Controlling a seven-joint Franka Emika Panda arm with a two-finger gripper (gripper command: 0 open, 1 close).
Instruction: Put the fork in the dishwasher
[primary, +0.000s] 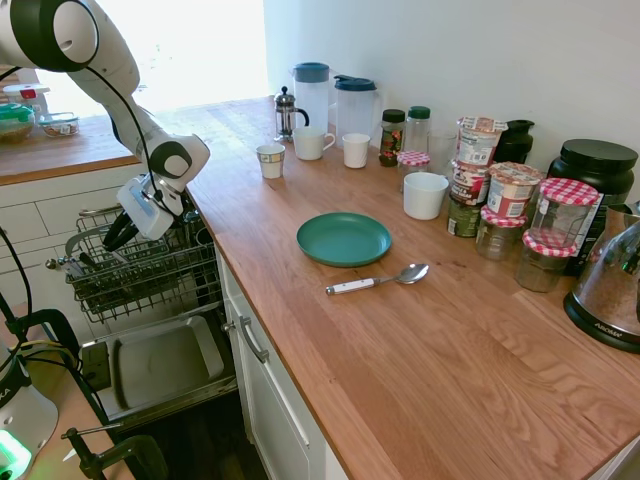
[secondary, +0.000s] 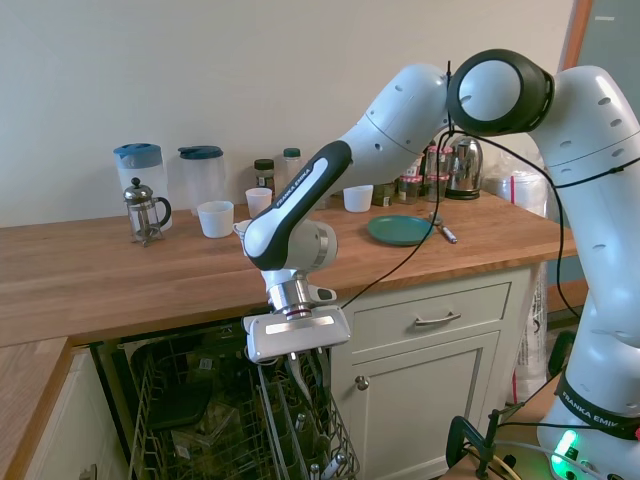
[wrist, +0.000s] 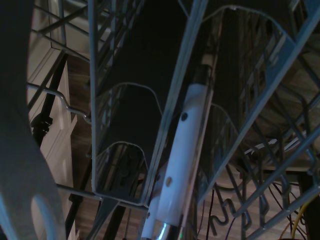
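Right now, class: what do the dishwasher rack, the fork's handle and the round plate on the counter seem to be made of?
Dishwasher rack: thin grey wire, probably coated metal, judging by its open grid. Fork: its handle looks like smooth white plastic with dark rivet-like dots; that is a guess from the sheen. Round plate: matte teal, evenly coloured, plastic or glazed ceramic; the look leaves it open.

The rack (primary: 140, 270) stands pulled out of the dishwasher (primary: 160, 365) below the counter's (primary: 420, 350) edge, above the open door. The fork (wrist: 182, 150) is held in the gripper at the rack. On the counter, the spoon (primary: 377, 281) lies just before the plate (primary: 343, 238).
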